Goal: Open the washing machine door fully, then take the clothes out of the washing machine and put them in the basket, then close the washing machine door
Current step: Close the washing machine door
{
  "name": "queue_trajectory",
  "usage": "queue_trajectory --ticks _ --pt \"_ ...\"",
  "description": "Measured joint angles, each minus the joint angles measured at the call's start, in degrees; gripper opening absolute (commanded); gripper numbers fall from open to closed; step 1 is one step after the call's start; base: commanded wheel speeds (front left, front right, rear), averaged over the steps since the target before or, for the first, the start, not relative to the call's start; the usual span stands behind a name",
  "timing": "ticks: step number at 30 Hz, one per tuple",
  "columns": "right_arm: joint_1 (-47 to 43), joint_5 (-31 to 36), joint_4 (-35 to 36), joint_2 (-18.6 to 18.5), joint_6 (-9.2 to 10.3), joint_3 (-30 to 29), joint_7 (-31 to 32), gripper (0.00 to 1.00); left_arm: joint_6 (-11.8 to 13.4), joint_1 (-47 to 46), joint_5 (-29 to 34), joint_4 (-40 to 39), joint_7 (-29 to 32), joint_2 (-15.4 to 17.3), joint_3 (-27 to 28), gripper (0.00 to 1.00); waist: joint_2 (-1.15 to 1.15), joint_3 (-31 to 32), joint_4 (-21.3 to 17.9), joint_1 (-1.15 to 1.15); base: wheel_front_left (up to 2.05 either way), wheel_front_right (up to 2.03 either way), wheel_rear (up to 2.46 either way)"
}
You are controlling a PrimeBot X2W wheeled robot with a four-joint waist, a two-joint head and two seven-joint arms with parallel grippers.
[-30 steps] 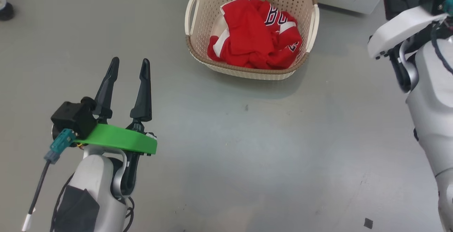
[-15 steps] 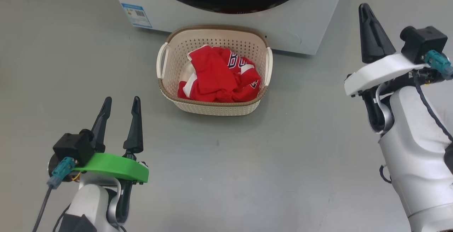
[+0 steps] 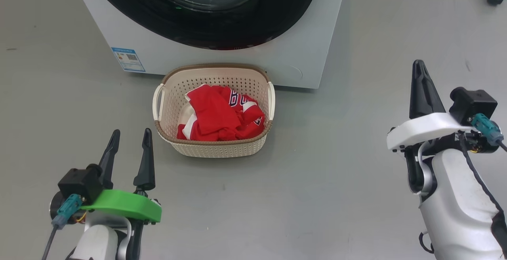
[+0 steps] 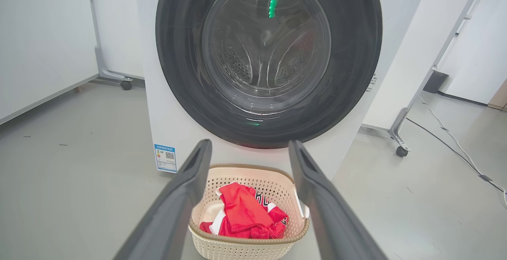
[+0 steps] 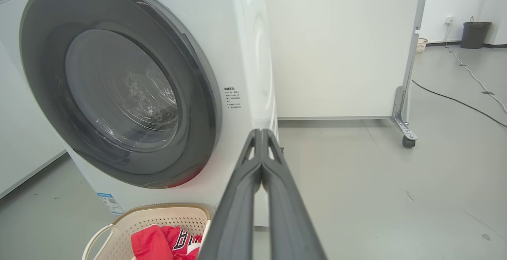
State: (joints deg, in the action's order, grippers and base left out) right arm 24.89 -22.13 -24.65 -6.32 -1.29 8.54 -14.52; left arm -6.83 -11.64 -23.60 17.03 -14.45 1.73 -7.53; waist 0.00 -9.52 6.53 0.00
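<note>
Tilted upward since before, the head camera now shows the washing machine door shut and the clothes in the basket. The left gripper gapes; the right gripper is pinched together, empty. Confirm the door sits flush.

Blue label, jersey lettering: illegible

Red clothes heaped in cream basket, washing machine behind, door shut
</note>
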Motion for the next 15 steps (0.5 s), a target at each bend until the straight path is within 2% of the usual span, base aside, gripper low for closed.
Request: queue_trajectory --ticks 4,5,6,7,15 --pt "-2.4 0.0 2.4 0.1 0.46 -0.5 0.0 0.00 0.1 1.3 0.2 -0.3 0.0 0.1 0.3 1.00 0.00 0.9 -0.8 0.00 0.00 0.00 0.00" --pt "-2.9 0.0 3.0 0.2 0.54 -0.7 0.0 0.08 0.1 1.4 0.3 -0.4 0.0 0.1 0.4 1.00 0.00 1.1 -0.9 0.00 0.00 0.00 0.00" --pt "-3.5 0.0 3.4 0.3 0.64 -0.8 0.0 0.50 0.1 1.5 0.4 -0.6 0.0 0.1 0.5 1.00 0.00 1.2 -1.0 0.00 0.00 0.00 0.00" --pt "-4.2 0.1 3.9 0.4 0.88 -0.8 0.0 1.00 0.1 1.5 0.6 -0.6 0.0 0.1 0.7 1.00 0.00 1.3 -1.1 0.00 0.00 0.00 0.00" --pt "-10.1 0.6 6.6 1.1 0.96 -1.0 0.0 1.00 0.1 3.0 0.7 -0.5 0.0 0.1 1.2 1.00 0.00 2.0 -1.4 0.00 0.00 0.00 0.00"
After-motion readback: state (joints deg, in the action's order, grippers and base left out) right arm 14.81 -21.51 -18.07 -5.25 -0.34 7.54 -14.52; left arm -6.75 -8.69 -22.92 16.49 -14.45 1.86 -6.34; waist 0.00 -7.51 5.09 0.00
